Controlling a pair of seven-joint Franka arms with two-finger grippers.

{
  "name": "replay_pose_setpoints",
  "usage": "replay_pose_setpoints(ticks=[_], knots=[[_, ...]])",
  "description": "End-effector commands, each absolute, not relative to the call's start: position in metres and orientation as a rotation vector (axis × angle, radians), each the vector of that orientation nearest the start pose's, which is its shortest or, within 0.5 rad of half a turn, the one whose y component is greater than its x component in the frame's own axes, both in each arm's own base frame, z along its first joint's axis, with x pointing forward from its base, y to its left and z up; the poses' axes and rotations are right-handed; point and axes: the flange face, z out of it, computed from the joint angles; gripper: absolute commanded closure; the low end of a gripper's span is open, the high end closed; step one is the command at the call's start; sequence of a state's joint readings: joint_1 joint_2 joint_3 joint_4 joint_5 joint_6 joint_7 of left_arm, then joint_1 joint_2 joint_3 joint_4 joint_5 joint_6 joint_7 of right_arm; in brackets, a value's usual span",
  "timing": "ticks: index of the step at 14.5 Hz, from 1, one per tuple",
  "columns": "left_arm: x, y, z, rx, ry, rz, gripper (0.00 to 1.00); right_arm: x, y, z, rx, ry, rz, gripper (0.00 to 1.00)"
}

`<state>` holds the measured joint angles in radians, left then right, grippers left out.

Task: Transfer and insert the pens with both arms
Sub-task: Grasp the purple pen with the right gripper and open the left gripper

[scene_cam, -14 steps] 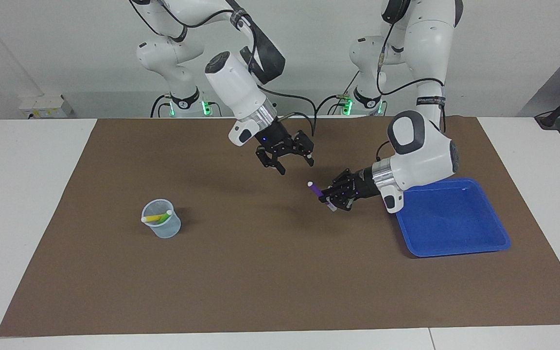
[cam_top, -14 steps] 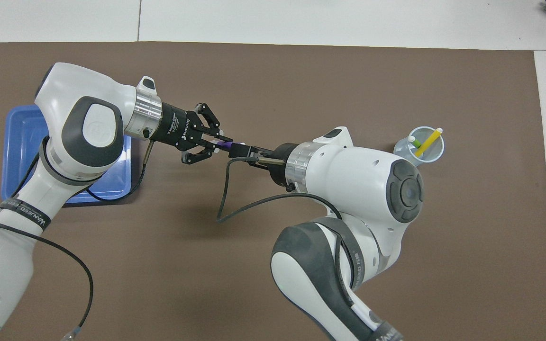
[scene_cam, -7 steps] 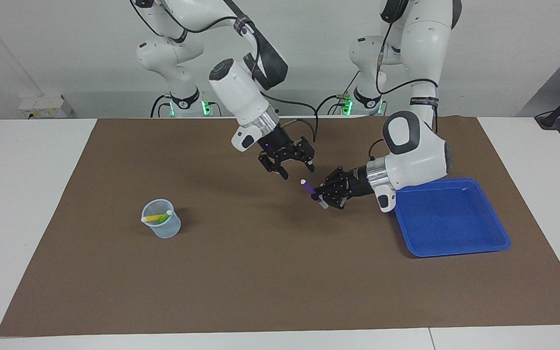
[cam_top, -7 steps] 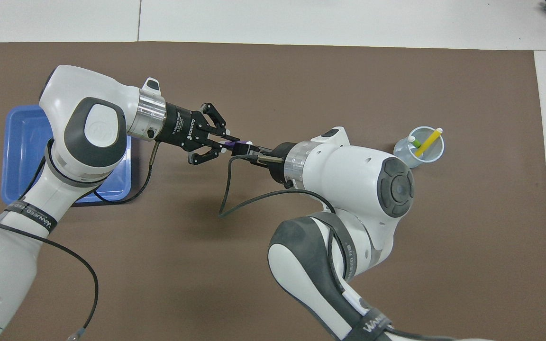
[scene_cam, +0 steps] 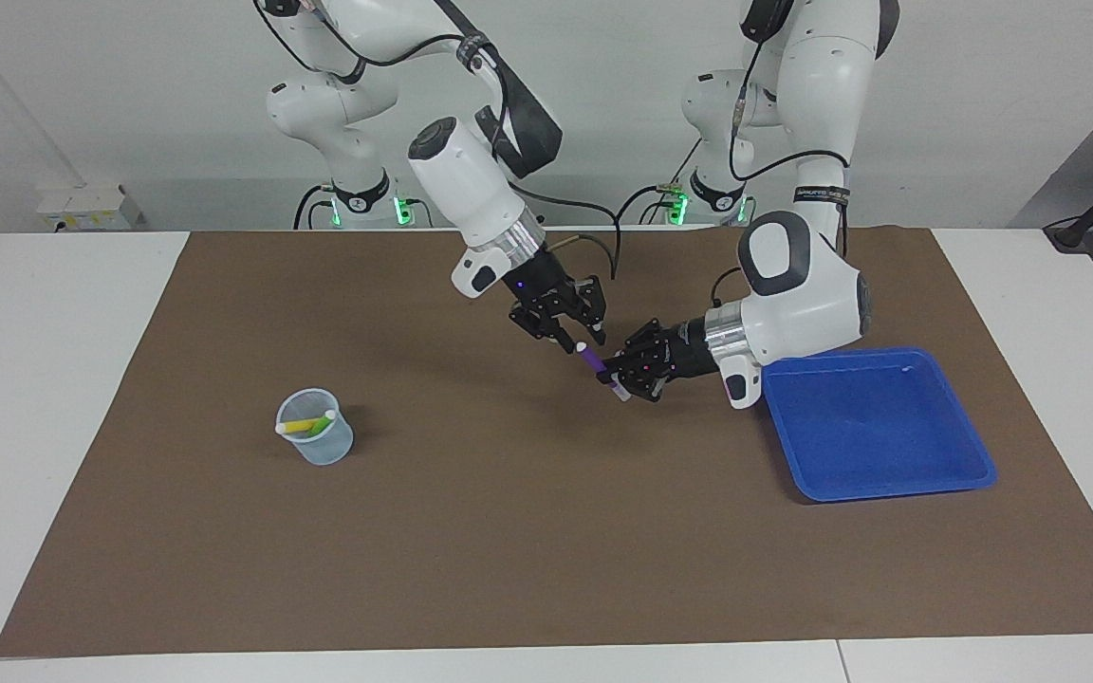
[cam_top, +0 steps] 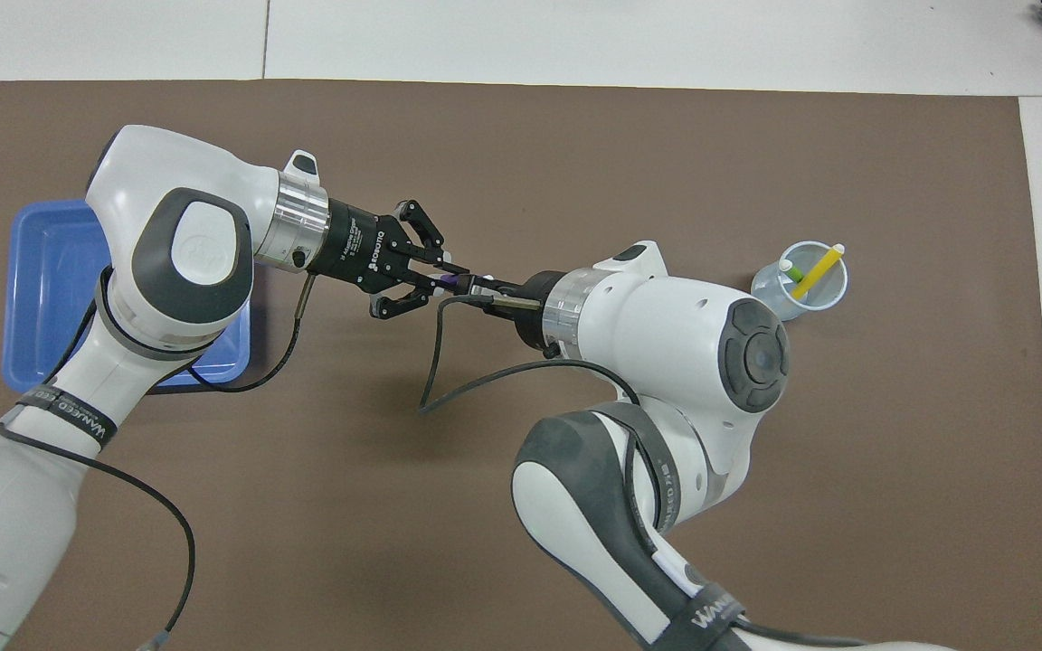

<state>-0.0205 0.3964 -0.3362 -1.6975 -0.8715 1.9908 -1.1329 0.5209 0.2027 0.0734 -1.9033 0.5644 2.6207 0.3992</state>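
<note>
My left gripper (scene_cam: 619, 374) is shut on the purple pen (scene_cam: 592, 360) and holds it tilted in the air over the middle of the brown mat, its whitish top end up. My right gripper (scene_cam: 583, 340) is open, with a finger on each side of the pen's top end. In the overhead view the left gripper (cam_top: 441, 280) and the right gripper (cam_top: 478, 288) meet tip to tip, with a bit of the purple pen (cam_top: 450, 282) between them. The yellow pen (scene_cam: 299, 428) and the green pen (scene_cam: 320, 422) stand in a pale blue cup (scene_cam: 317, 446).
The cup (cam_top: 800, 287) stands on the mat toward the right arm's end. A blue tray (scene_cam: 879, 427) lies on the mat toward the left arm's end, partly under the left arm in the overhead view (cam_top: 37, 298). White table borders the mat (scene_cam: 527, 550).
My left gripper has carried the purple pen toward the right arm's end. My right gripper has come down onto the pen's top end, and its fingers have narrowed.
</note>
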Motion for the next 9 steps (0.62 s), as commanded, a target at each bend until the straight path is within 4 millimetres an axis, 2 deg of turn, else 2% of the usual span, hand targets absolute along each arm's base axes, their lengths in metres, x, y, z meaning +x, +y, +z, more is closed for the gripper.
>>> replay_pose_setpoints(ticks=[1,5,9], knots=[[0.599,-0.258,0.400,1.962,1.374,-0.897,1.00,0.552,0.344,0.447,-2.498,0.270,-0.348,0.50],[0.597,-0.262,0.401,1.967,1.369,-0.899,1.00,0.556,0.346,0.460,-2.478,0.272,-0.366,0.53],[0.596,-0.262,0.402,1.967,1.371,-0.899,1.00,0.560,0.343,0.455,-2.485,0.273,-0.363,0.55]])
